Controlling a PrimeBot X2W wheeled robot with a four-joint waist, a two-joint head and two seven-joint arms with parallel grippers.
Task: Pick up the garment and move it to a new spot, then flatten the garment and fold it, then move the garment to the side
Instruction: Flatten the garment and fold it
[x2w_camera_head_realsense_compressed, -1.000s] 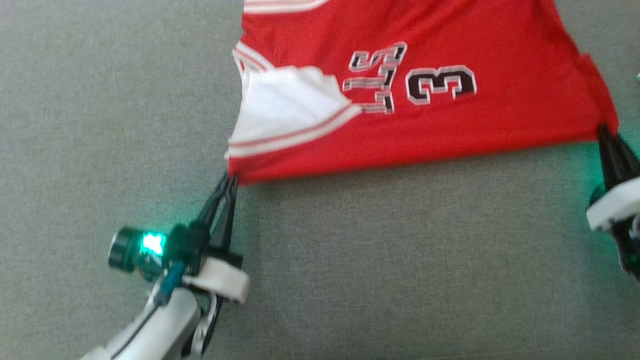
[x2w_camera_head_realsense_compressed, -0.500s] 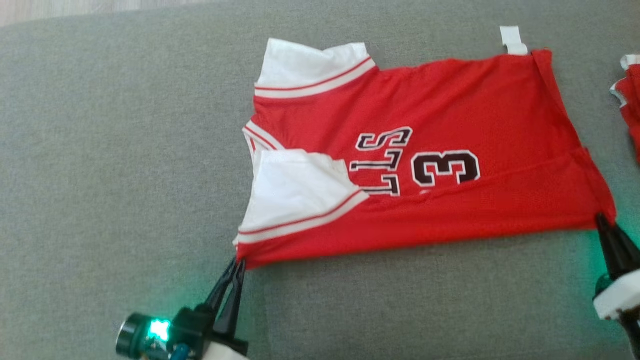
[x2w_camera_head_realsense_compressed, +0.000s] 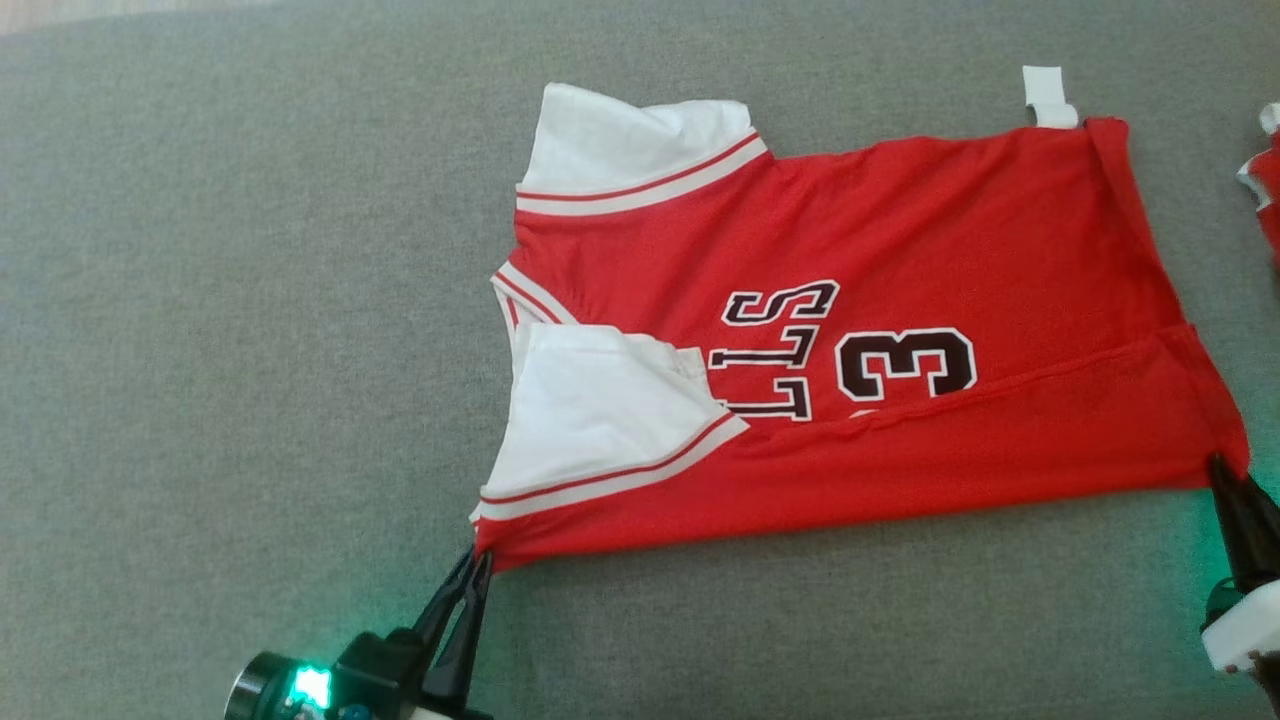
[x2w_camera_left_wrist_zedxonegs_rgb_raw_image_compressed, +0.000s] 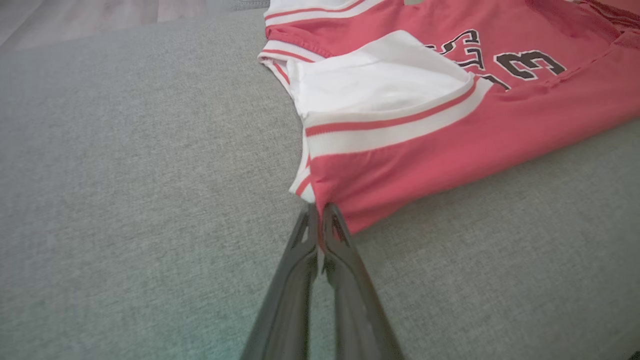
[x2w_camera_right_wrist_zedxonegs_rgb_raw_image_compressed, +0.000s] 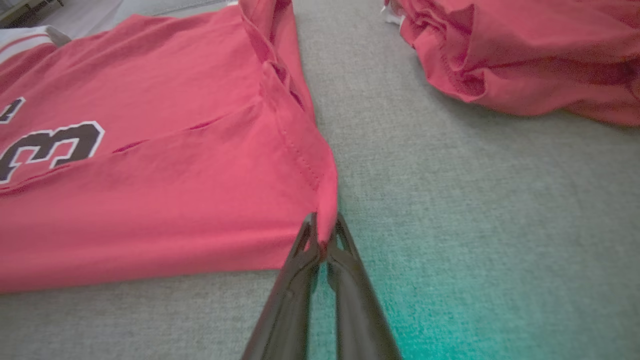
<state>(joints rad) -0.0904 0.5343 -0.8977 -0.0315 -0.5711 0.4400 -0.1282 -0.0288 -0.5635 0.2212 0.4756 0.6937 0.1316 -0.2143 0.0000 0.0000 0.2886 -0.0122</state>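
Red jersey (x2w_camera_head_realsense_compressed: 900, 230) lies spread on the grey fabric surface (x2w_camera_head_realsense_compressed: 250, 350), neck end toward the robot's left, hem toward its right, print facing up. Black-and-white number 3 (x2w_camera_head_realsense_compressed: 905, 365) sits mid-body with lettering beside it, partly covered by the near white sleeve (x2w_camera_head_realsense_compressed: 600, 410), which has a red stripe in its white cuff and is turned inward over the chest. The far white sleeve (x2w_camera_head_realsense_compressed: 620, 140) lies flat at the far edge. A crease runs across the body just below the number; the near strip looks folded up over the rest, though the head view is too soft to be sure. Left gripper (x2w_camera_head_realsense_compressed: 478, 562) has its fingers pressed together on the near corner at the neck end, pinching red cloth right below the striped cuff; the left wrist view shows the fabric caught between the fingertips. Right gripper (x2w_camera_head_realsense_compressed: 1222, 468) likewise pinches the near hem corner, the stitched edge drawn down into its closed tips in the right wrist view. Between the two grips the near edge runs almost straight. A small white tag (x2w_camera_head_realsense_compressed: 1048, 92) sticks out at the far hem corner. A second red garment (x2w_camera_right_wrist_zedxonegs_rgb_raw_image_compressed: 525, 55) lies bunched on the surface to the robot's right, apart from the jersey. Green light (x2w_camera_right_wrist_zedxonegs_rgb_raw_image_compressed: 425, 310) tints the surface near both grippers.
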